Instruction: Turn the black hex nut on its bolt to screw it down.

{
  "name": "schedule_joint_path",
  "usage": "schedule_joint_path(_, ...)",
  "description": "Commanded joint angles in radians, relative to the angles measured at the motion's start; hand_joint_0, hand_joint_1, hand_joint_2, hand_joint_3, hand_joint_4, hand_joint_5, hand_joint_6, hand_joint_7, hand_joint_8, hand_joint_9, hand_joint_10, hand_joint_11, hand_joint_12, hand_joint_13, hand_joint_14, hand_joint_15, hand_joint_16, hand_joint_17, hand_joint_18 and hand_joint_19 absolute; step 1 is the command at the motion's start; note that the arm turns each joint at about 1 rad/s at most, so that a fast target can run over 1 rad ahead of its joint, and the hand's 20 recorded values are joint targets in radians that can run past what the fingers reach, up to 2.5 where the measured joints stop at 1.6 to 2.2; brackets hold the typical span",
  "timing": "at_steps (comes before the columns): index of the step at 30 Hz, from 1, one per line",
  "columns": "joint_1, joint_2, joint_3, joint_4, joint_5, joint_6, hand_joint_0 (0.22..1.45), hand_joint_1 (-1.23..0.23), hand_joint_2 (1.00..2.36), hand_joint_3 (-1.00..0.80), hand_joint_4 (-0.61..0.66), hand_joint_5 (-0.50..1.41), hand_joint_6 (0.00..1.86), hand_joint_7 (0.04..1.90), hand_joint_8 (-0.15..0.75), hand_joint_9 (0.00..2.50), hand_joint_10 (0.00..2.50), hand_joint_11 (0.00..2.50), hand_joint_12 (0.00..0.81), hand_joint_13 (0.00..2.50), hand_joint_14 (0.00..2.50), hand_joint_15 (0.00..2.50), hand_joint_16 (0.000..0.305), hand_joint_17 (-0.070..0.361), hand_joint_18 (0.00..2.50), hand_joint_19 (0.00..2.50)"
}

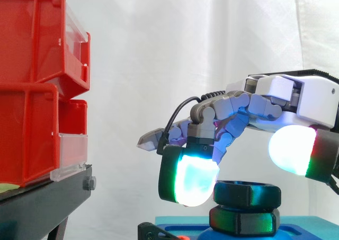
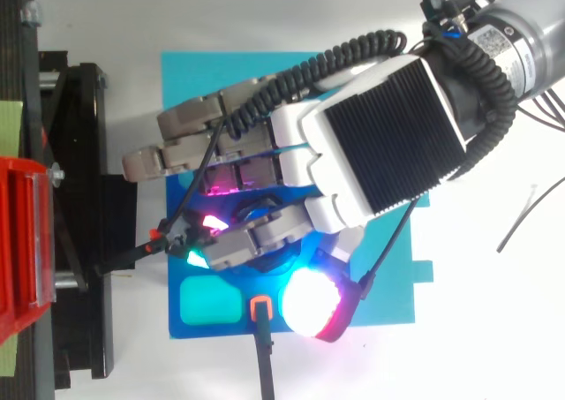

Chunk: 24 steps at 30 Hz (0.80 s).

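Observation:
The black hex nut (image 1: 246, 193) sits on its bolt above a second dark nut (image 1: 243, 221), on a blue base (image 1: 296, 230). My hand (image 1: 286, 91) reaches in from the right and arches over the nut with its fingers curled down. A cyan-glowing fingertip pad (image 1: 193, 179) rests against the nut's left side. The thumb pad (image 1: 294, 150), glowing white, hangs above and to the right of the nut, apart from it. From above, my hand (image 2: 380, 144) covers the nut on the blue base (image 2: 388, 276).
Stacked red bins (image 1: 32, 49) stand on a black stand (image 1: 42, 203) to the left, with a gap between them and my fingers. A black clip with an orange tip (image 2: 260, 307) lies at the base's front edge. Thin loose cables (image 2: 530, 215) lie to the right.

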Motion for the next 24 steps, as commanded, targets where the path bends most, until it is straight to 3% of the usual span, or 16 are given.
schedule_joint_path(1,-0.009,0.0,0.0,0.004,-0.012,0.0,0.49,-0.14,1.0,-0.5,0.11,-0.05,0.69,1.14,0.308,1.05,0.01,0.28,0.365,0.55,0.0,0.01,0.053,0.118,0.62,0.34)
schedule_joint_path(12,-0.037,0.0,0.0,0.036,-0.066,0.003,0.49,-0.14,1.0,-0.5,0.12,-0.05,0.67,1.15,0.309,1.05,0.01,0.29,0.364,0.56,0.0,0.01,0.052,0.118,0.62,0.34)
schedule_joint_path(21,-0.055,0.0,0.0,0.036,-0.083,0.014,0.49,-0.14,1.0,-0.5,0.14,-0.04,0.65,1.17,0.312,1.05,0.01,0.29,0.362,0.56,0.0,0.01,0.052,0.118,0.62,0.34)
schedule_joint_path(24,-0.057,0.001,0.0,0.042,-0.084,0.021,0.49,-0.14,1.0,-0.5,0.18,-0.03,0.54,1.34,0.311,1.05,0.01,0.28,0.361,0.56,0.0,0.01,0.052,0.118,0.62,0.34)
